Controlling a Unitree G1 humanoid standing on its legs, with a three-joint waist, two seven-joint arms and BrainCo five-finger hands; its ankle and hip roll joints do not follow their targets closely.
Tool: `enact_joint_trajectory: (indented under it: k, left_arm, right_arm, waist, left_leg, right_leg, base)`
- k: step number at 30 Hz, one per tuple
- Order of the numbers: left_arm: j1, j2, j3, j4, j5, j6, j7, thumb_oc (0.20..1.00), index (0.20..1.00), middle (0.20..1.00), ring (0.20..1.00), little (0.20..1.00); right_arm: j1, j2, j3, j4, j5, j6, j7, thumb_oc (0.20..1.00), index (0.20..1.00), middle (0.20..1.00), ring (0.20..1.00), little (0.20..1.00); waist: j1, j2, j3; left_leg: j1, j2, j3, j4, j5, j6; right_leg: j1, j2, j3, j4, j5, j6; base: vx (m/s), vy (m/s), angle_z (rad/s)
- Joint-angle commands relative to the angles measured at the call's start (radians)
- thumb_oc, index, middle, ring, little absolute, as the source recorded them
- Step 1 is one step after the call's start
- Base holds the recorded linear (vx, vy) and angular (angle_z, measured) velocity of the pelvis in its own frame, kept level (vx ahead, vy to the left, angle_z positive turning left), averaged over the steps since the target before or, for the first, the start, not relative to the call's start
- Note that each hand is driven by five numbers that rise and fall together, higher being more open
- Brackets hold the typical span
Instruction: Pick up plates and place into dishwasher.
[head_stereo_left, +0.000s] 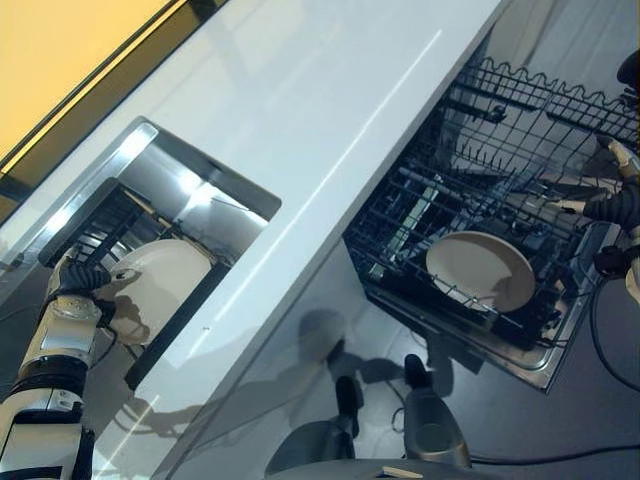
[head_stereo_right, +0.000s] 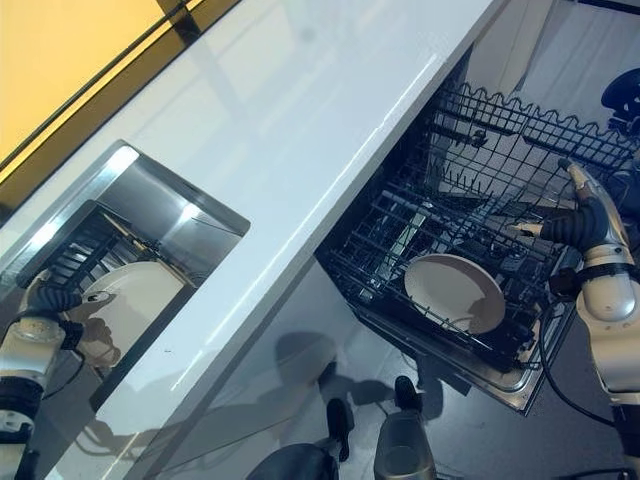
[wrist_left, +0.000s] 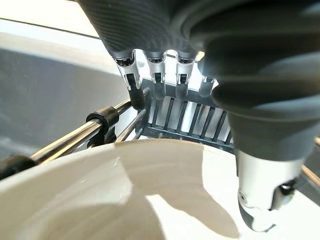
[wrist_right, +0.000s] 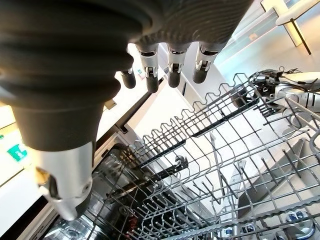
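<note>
A white plate (head_stereo_left: 165, 285) leans in the dark rack (head_stereo_left: 95, 225) inside the sink. My left hand (head_stereo_left: 80, 280) is at the plate's left rim. From the wrist, its fingers (wrist_left: 131, 82) reach past the rim of the plate (wrist_left: 100, 200) toward the rack bars, and the thumb (wrist_left: 260, 200) hangs over the plate's face, casting a shadow on it. The hand looks open, straddling the rim. A second white plate (head_stereo_right: 455, 292) stands in the dishwasher's lower rack (head_stereo_right: 380, 265). My right hand (head_stereo_right: 590, 225) hovers at that rack's right side, open and holding nothing, fingers (wrist_right: 172, 70) relaxed above the wires.
A long white countertop (head_stereo_left: 330, 130) runs between the steel sink (head_stereo_left: 175, 180) and the open dishwasher. The lower wire rack (head_stereo_left: 545, 95) is pulled out. The dishwasher's steel door edge (head_stereo_left: 545, 360) lies below the rack.
</note>
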Motion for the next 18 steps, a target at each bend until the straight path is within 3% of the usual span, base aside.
enact_joint_trajectory:
  k: [1,7,18]
  left_arm:
    - [-0.012,0.081,0.021,0.06,0.02,-0.018,0.04,1.0,1.0,1.0,1.0,1.0]
    - [-0.059,0.084,0.0,0.058,0.012,-0.014,0.001,1.0,1.0,1.0,1.0,1.0]
    - [-0.124,0.117,-0.081,0.132,0.001,0.023,-0.203,1.0,1.0,1.0,1.0,1.0]
  right_arm:
    - [-0.041,-0.039,-0.004,-0.074,0.027,-0.03,-0.021,1.0,1.0,1.0,1.0,1.0]
    - [-0.085,-0.021,0.026,-0.083,0.016,-0.018,-0.027,1.0,1.0,1.0,1.0,1.0]
    - [-0.153,-0.028,0.08,-0.088,0.007,0.021,-0.043,1.0,1.0,1.0,1.0,1.0]
  waist:
    - [0.0,-0.08,-0.025]
    - [-0.001,-0.089,0.012]
    - [-0.004,-0.098,0.063]
  left_leg:
    - [-0.083,-0.007,0.02,0.128,-0.03,-0.031]
    - [-0.13,-0.009,0.032,0.143,-0.026,-0.031]
    - [-0.184,-0.008,0.047,0.167,-0.024,-0.032]
  right_leg:
    - [-0.023,-0.075,0.065,0.044,0.02,0.049]
    - [-0.071,-0.075,0.076,0.045,0.043,0.045]
    - [-0.115,-0.078,0.08,0.042,0.069,0.04]
  base:
    - [0.02,0.063,-0.13]
    - [-0.01,0.041,-0.08]
    - [0.0,0.019,0.0]
